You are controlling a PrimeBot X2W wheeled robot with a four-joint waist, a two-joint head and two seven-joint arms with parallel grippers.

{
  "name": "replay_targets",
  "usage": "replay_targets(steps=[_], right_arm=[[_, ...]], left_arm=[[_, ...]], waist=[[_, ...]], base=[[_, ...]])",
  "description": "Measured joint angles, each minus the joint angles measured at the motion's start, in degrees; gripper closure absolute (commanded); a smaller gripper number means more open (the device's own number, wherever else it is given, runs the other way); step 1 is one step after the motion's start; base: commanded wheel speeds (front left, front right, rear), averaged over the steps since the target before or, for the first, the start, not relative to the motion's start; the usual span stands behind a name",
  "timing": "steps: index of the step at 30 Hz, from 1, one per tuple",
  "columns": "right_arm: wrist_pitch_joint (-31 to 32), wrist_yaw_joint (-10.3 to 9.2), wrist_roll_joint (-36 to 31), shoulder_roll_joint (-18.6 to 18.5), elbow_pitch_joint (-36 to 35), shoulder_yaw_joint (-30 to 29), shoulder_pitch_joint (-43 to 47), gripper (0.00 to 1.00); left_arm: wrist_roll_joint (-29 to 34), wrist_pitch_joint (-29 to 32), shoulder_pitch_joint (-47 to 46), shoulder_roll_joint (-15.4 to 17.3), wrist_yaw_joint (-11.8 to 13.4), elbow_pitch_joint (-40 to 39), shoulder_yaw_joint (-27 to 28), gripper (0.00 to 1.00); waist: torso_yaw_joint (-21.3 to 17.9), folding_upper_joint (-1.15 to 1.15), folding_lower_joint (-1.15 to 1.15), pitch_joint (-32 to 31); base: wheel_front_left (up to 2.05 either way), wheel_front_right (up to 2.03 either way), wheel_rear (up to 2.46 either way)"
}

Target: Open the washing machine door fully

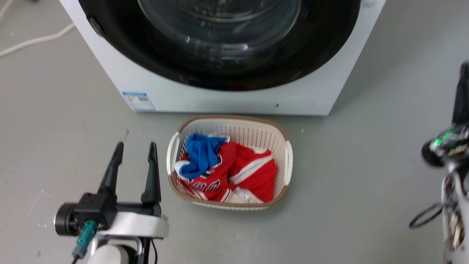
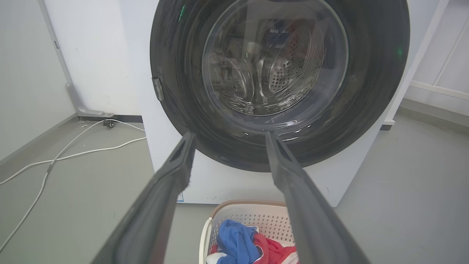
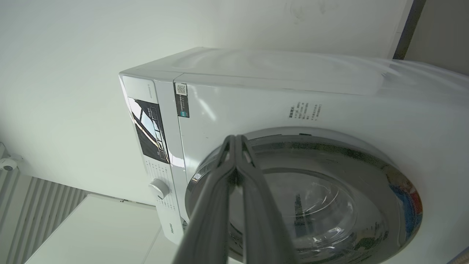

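I see the washing machine (image 1: 234, 99) standing on the grey floor (image 1: 66, 154) straight ahead of me, and the washing machine door (image 1: 220, 40) looks closed, its black ring lying flat against the white front. In the left wrist view the door (image 2: 278, 73) faces the camera squarely. The steel drum shows through its glass bowl, and a small catch (image 2: 158, 89) sits on the ring's left edge.

My left tool (image 1: 136, 145) hovers low at the lower left with its two dark fingers spread apart and nothing between them. It is short of the machine and just left of the laundry basket (image 1: 229, 118). From its own camera the left tool (image 2: 230, 135) points at the lower part of the door, clear of it.

The basket sits on the floor right in front of the machine, holding a red garment (image 1: 253, 168) with a blue garment (image 1: 201, 154) on top. A blue label sticker (image 1: 138, 101) marks the machine's lower left corner, and a white cable (image 1: 36, 38) trails across the floor to its left.

My right tool (image 3: 235, 138) has its fingers pressed together on nothing. In its tilted view the tips line up with the door's (image 3: 322, 205) upper rim, though I cannot tell whether they touch it. The machine (image 3: 256, 106) shows its display panel (image 3: 148, 128) and knob (image 3: 159, 189) there
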Motion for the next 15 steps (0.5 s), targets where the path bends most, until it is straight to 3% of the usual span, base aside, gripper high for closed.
replay_targets(steps=[15], right_arm=[[5.7,0.00,-3.4,-7.7,13.5,2.6,-27.2,1.00]], left_arm=[[-0.2,0.0,-9.4,0.0,-1.7,-2.8,0.8,0.00]], waist=[[2.2,0.00,0.00,14.5]], base=[[0.00,0.00,0.00]])
